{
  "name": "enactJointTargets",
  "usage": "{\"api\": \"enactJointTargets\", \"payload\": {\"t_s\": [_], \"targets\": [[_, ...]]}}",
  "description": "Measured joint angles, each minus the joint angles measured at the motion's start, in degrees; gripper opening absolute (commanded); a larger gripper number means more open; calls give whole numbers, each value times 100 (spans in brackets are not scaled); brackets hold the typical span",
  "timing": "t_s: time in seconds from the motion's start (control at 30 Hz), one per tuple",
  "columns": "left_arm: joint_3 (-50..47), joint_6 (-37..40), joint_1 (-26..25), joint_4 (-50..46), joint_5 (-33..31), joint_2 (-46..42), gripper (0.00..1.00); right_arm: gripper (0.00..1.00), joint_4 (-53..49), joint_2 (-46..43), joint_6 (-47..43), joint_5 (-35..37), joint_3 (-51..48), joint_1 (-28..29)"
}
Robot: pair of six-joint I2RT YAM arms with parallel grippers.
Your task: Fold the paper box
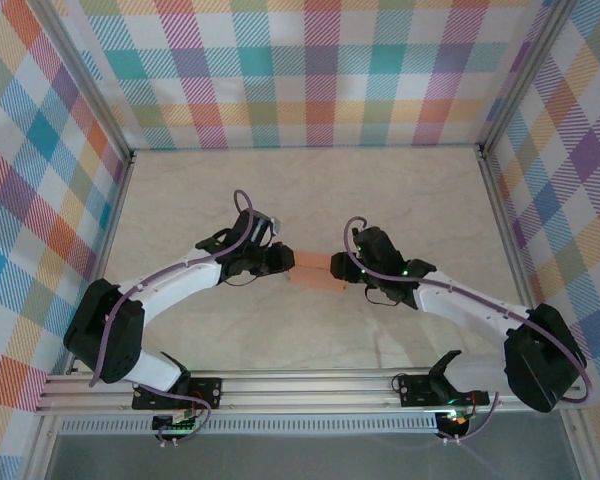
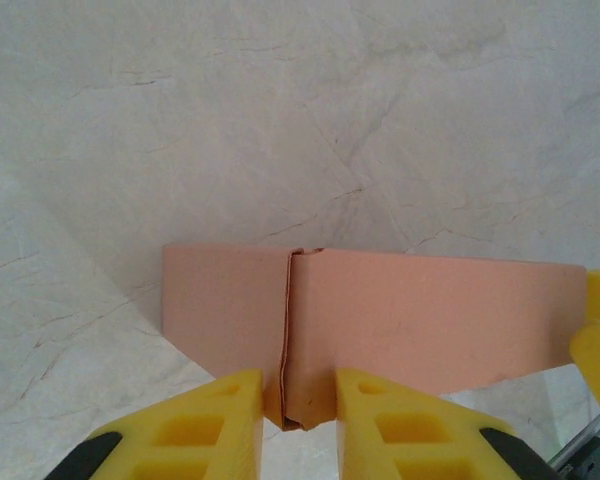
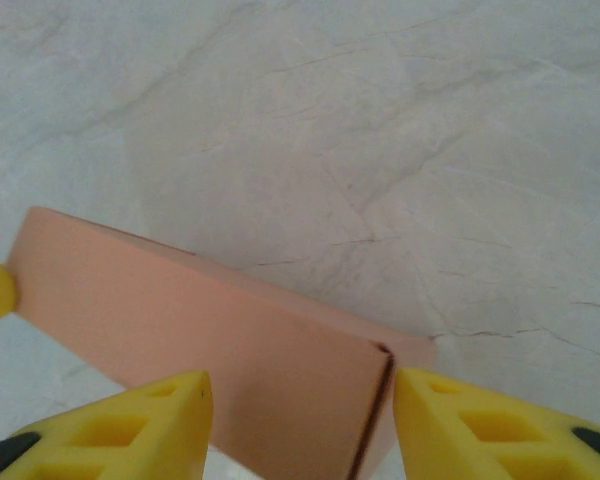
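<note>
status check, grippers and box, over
Left gripper pinched on paper box end seam. Right gripper straddling other end. Box spans between them, nothing seen in the way.

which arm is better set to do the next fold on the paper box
Probably left: the left gripper pinches the paper box right at its seam; the right gripper straddles the other end with jaws wide, better suited to steadying.

paper box near end cropped at bottom edge, left fingers likewise
</note>
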Motion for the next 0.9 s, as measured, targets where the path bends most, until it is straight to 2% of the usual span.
{"api": "enactJointTargets", "payload": {"t_s": [0.17,0.27,0.33,0.4,0.47,0.57,0.73,0.8,0.9], "targets": [[0,-2,13,57,-22,26,23,30,-15,31,289,-181,-9,-190],[-2,0,13,162,-20,72,23,14,72,26,459,-205,-114,-280],[-2,0,15,186,-22,81,23,10,103,17,516,-192,-122,-302],[-2,0,15,190,-24,81,28,15,109,9,527,-186,-122,-321],[0,9,31,177,-44,83,45,33,94,0,487,-192,-118,-321],[39,46,37,-17,-157,87,64,45,-59,-9,417,-214,-83,-321],[439,258,39,-546,-439,85,83,65,-299,-125,205,-256,151,-407],[619,339,42,-610,-542,61,87,74,-321,-170,-55,-299,315,-474],[756,452,74,-619,-702,-105,100,83,-391,-164,-1115,-623,629,-544]]}}
